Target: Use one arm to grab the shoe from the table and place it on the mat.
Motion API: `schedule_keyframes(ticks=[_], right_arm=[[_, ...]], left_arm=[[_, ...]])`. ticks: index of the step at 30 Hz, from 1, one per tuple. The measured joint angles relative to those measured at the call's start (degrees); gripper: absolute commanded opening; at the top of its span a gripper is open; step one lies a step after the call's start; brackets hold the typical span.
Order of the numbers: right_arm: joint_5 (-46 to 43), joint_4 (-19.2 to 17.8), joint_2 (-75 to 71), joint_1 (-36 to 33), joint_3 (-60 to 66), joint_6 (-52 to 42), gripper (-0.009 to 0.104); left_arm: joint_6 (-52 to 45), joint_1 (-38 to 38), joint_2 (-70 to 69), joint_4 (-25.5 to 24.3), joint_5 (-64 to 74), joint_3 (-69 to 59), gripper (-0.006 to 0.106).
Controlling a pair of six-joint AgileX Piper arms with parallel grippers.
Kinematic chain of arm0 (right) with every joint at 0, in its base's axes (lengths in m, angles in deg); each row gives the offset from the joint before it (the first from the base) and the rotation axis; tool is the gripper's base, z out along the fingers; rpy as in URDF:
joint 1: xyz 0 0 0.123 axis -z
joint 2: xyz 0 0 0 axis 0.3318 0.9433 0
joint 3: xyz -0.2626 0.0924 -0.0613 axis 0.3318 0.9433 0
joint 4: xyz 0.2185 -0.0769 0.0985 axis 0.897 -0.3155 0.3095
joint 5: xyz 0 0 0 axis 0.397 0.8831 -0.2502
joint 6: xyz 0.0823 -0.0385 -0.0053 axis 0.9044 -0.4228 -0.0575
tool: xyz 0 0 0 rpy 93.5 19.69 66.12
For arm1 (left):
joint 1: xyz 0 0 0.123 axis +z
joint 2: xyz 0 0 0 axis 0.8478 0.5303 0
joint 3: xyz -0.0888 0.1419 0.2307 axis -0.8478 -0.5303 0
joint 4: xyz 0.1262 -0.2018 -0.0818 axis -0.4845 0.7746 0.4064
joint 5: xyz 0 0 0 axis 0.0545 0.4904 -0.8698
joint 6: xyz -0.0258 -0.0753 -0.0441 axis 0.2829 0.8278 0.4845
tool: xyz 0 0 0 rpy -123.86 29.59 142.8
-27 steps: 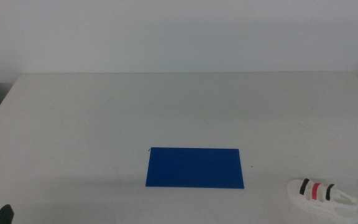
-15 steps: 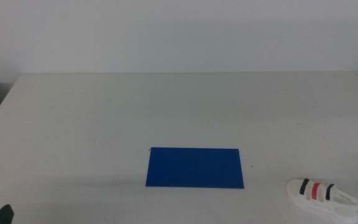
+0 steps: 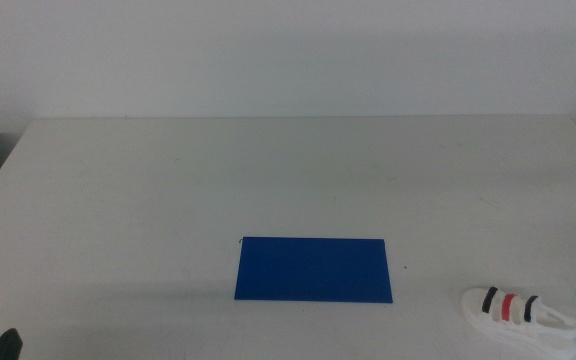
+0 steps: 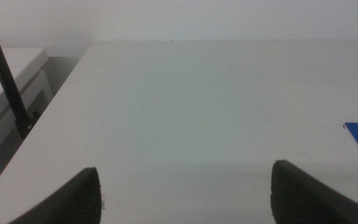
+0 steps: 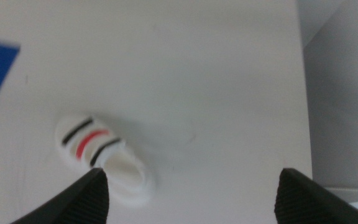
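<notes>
Nothing shifts across the last second: the shoe (image 3: 519, 314) remains at the surface's (image 3: 268, 170) near right corner, off the mat (image 3: 313, 269). The right gripper (image 5: 191, 186), jaws open, hovers above; you must still descend.

I am seeing the left gripper (image 4: 185, 190) sitting with its jaws spread wide, only a dark tip showing at the middle view's bottom left corner; the right gripper (image 5: 191, 193) is hanging with its jaws wide apart too
</notes>
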State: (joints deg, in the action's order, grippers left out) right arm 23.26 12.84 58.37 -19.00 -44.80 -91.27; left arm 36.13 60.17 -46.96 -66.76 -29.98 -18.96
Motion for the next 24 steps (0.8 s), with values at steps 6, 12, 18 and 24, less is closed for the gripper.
schedule_keyframes(ticks=[6,12,18,24], right_arm=[[9.76,2.42,12.74,-4.02,-11.21,-11.23,0.092],[15.16,6.32,23.24,-7.01,-15.58,-20.14,0.092],[16.23,6.35,31.85,-10.17,-15.86,-27.97,0.092],[16.60,6.08,38.68,-10.42,-15.90,-28.68,0.092]], left_arm=[[0.00,0.00,0.00,0.00,0.00,0.00,0.094],[0.00,0.00,0.00,0.00,0.00,0.00,0.094],[0.00,0.00,0.00,0.00,0.00,0.00,0.094],[0.00,0.00,0.00,0.00,0.00,0.00,0.094]])
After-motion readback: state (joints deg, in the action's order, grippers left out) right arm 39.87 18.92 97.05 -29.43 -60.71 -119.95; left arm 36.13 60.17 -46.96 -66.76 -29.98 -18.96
